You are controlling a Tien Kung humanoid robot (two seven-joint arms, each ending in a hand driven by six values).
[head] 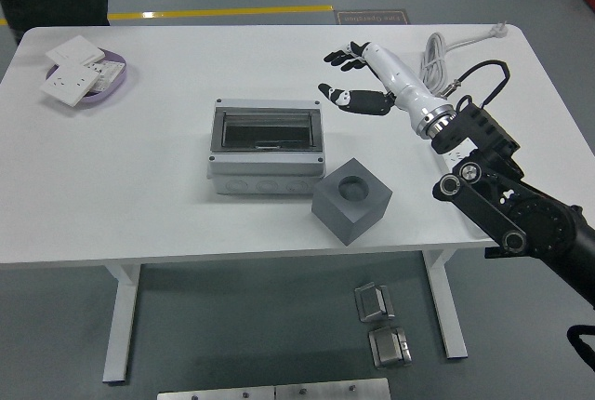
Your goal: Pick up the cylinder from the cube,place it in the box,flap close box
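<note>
We see the table (139,195), then the box (268,151) with its flap down, the cube (351,199) with an empty socket; the cylinder is presumably inside. Our right hand (358,79) hovers, fingers apart, empty. Task looks finished; only parking the arm remains.

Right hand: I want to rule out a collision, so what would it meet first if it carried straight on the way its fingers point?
The right hand, open, points left and slightly away. The bare table lies ahead, behind the box; the way looks free, though height is unclear.
</note>
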